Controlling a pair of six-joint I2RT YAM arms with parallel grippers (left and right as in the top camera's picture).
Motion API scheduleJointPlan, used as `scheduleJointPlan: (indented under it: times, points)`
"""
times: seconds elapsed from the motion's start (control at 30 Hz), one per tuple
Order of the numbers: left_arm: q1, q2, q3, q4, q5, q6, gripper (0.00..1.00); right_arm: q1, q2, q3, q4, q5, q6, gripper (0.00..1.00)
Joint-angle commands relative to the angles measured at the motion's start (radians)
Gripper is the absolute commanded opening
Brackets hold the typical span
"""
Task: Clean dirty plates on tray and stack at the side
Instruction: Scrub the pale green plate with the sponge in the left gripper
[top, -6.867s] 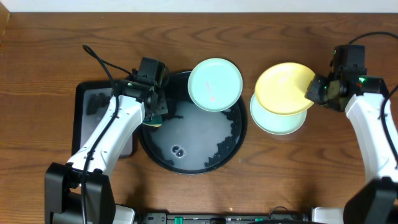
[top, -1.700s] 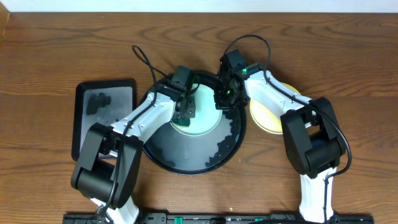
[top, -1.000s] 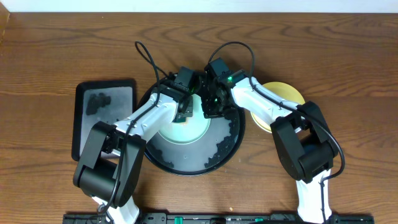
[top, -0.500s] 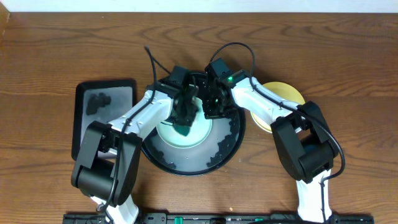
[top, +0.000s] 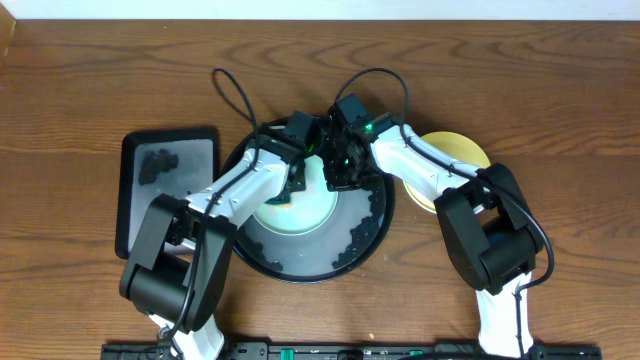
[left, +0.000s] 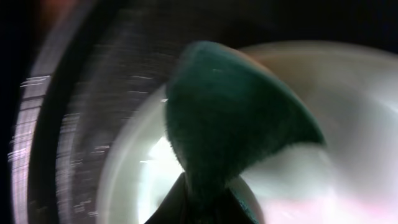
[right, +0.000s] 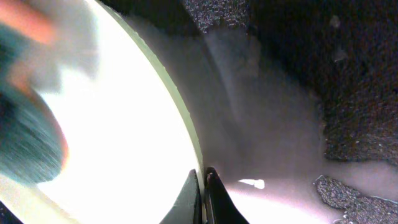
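Note:
An aqua plate (top: 305, 210) lies in the round black tray (top: 300, 274), which holds foamy water. My right gripper (top: 338, 176) is shut on the plate's far right rim; the right wrist view shows its fingers (right: 203, 183) pinching the rim of the bright plate (right: 112, 124). My left gripper (top: 292, 186) is shut on a dark green sponge (left: 230, 118) pressed on the plate (left: 354, 118). The yellow plate (top: 458, 150) lies on another aqua plate (top: 424, 202) to the right of the tray.
A smaller black rectangular tray (top: 165, 190) with wet patches lies left of the round tray. Dark bare patches show along the round tray's right side. Both arms cross over the tray's far half, and a cable loops behind them.
My left gripper has swept the sponge over the plate. My right gripper has moved from the yellow plate over to the tray and now holds the aqua plate's rim.

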Motion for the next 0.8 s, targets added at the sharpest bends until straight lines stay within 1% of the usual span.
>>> scheduleJointPlan:
  times: [0.0,0.07,0.13,0.23,0.3,0.33,0.4,0.47,0.53,0.63,0.73,0.77]
  points:
    - [0.018,0.026,-0.018,-0.025,-0.177,-0.199,0.07,0.006,0.007,-0.014,-0.011,0.005,0.005,0.01]
    - [0.018,0.026,-0.018,-0.055,-0.106,-0.198,0.08,0.006,0.007,-0.014,-0.011,0.005,0.005,0.01]
    - [0.018,0.026,-0.018,-0.077,-0.012,-0.154,0.07,0.006,0.007,-0.014,-0.011,0.005,0.005,0.01]
    - [0.018,0.026,-0.018,-0.076,0.219,0.068,0.07,0.006,0.007,-0.014,-0.011,0.005,0.005,0.01]
    - [0.018,0.026,-0.018,-0.076,0.429,0.262,0.07,0.006,0.007,-0.014,-0.011,0.005,0.005,0.01]
    - [0.018,0.026,-0.018,-0.078,0.511,0.336,0.07,0.006,0.007,-0.014,-0.011,0.005,0.005,0.01]
    - [0.018,0.026,-0.018,-0.079,0.662,0.461,0.08,0.006,0.007,-0.014,-0.011,0.005,0.005,0.01]
    - [0.018,0.026,-0.018,-0.074,0.761,0.545,0.07,0.006,0.007,-0.014,-0.011,0.005,0.004,0.01]
    - [0.02,0.026,-0.016,-0.064,0.799,0.585,0.08,0.006,0.007,-0.014,-0.011,0.005,0.004,0.01]
    - [0.026,0.026,-0.014,-0.027,0.788,0.584,0.08,0.006,0.007,-0.014,-0.01,0.005,0.004,0.01]
    - [0.044,0.026,-0.014,0.023,0.727,0.562,0.08,0.006,0.007,-0.014,-0.009,0.005,0.004,0.01]
    - [0.06,0.026,-0.014,0.063,0.647,0.504,0.07,0.006,0.007,-0.014,-0.009,0.005,0.004,0.01]
